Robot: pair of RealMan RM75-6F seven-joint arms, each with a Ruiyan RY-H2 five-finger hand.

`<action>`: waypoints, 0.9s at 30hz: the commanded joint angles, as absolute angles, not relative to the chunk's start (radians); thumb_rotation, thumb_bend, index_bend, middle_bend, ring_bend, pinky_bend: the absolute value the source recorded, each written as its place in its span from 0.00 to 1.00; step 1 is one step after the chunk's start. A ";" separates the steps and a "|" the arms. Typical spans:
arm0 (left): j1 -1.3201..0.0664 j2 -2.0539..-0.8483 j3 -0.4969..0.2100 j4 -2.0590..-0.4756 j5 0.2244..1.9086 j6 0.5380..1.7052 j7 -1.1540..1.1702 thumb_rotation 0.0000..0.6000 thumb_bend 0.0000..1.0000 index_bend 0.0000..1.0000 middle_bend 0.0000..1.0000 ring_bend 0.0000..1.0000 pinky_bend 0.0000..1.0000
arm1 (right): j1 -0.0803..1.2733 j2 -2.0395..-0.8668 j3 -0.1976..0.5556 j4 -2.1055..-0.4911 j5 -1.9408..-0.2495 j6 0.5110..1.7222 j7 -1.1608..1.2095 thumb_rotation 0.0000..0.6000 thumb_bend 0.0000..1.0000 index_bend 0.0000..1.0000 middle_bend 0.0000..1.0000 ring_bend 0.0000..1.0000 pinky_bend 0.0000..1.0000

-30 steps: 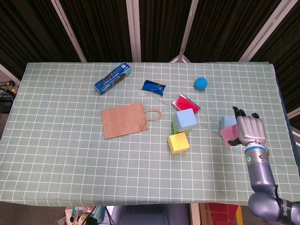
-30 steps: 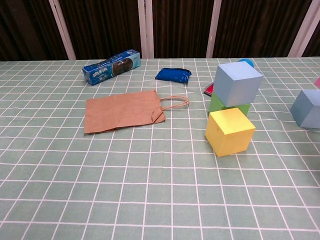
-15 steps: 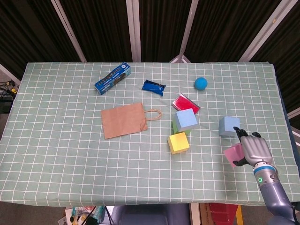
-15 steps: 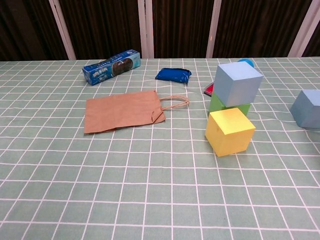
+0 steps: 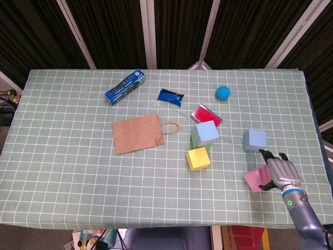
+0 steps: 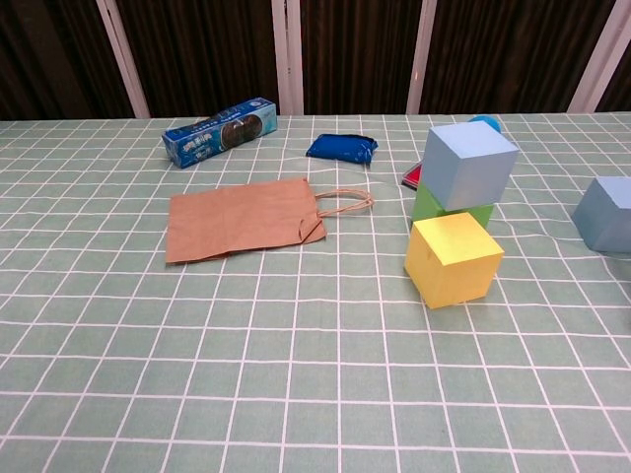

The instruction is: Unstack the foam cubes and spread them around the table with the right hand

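My right hand [image 5: 281,173] is near the table's front right edge and grips a pink foam cube [image 5: 256,179], which shows to the left of its fingers. A grey-blue cube [image 5: 254,139] [image 6: 604,213] sits alone just behind it. At mid table a light blue cube [image 5: 206,132] [image 6: 467,164] rests on a green cube [image 5: 196,140] [image 6: 440,209]. A yellow cube [image 5: 197,158] [image 6: 453,259] stands in front of that pair. The left hand is not in view, and the chest view shows neither hand.
A flat brown paper bag [image 5: 138,133] lies left of the cubes. At the back are a blue biscuit box [image 5: 125,86], a dark blue packet [image 5: 170,96], a blue ball [image 5: 222,92] and a red packet [image 5: 206,114]. The table's right edge [image 5: 315,125] is close to my hand.
My right hand has carried the pink cube toward the front edge, away from the grey-blue cube it was beside. The other cubes have not moved.
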State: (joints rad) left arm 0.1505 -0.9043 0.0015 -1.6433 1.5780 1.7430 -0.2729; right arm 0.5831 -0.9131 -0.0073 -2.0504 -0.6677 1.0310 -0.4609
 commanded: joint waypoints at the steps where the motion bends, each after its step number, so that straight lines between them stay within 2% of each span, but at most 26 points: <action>1: 0.151 -0.904 0.000 -1.642 1.575 1.744 -0.276 1.00 0.32 0.14 0.00 0.00 0.02 | 0.580 -0.921 -0.004 -2.049 -0.673 1.044 -0.458 1.00 0.15 0.00 0.09 0.17 0.03; 8: 0.151 -0.903 0.001 -1.641 1.577 1.743 -0.280 1.00 0.32 0.14 0.00 0.00 0.02 | 0.571 -0.926 0.020 -2.071 -0.722 1.079 -0.433 1.00 0.13 0.00 0.02 0.13 0.02; 13: 0.152 -0.902 0.000 -1.640 1.576 1.746 -0.285 1.00 0.32 0.14 0.00 0.00 0.02 | 0.545 -0.960 0.079 -2.064 -0.903 1.184 -0.369 1.00 0.13 0.00 0.00 0.07 0.00; 17: 0.151 -0.901 -0.001 -1.639 1.573 1.742 -0.288 1.00 0.32 0.14 0.00 0.00 0.02 | 0.563 -0.986 0.109 -2.041 -0.995 1.198 -0.371 1.00 0.13 0.00 0.00 0.00 0.00; 27: 0.152 -0.899 -0.003 -1.641 1.565 1.739 -0.293 1.00 0.32 0.14 0.00 0.00 0.02 | 0.685 -1.043 0.190 -2.066 -0.946 1.142 -0.499 1.00 0.13 0.00 0.00 0.00 0.00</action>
State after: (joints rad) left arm 0.1518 -0.8991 -0.0033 -1.6407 1.5649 1.7395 -0.2927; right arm 0.6529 -1.0219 0.1693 -2.0596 -0.9748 1.1530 -0.4598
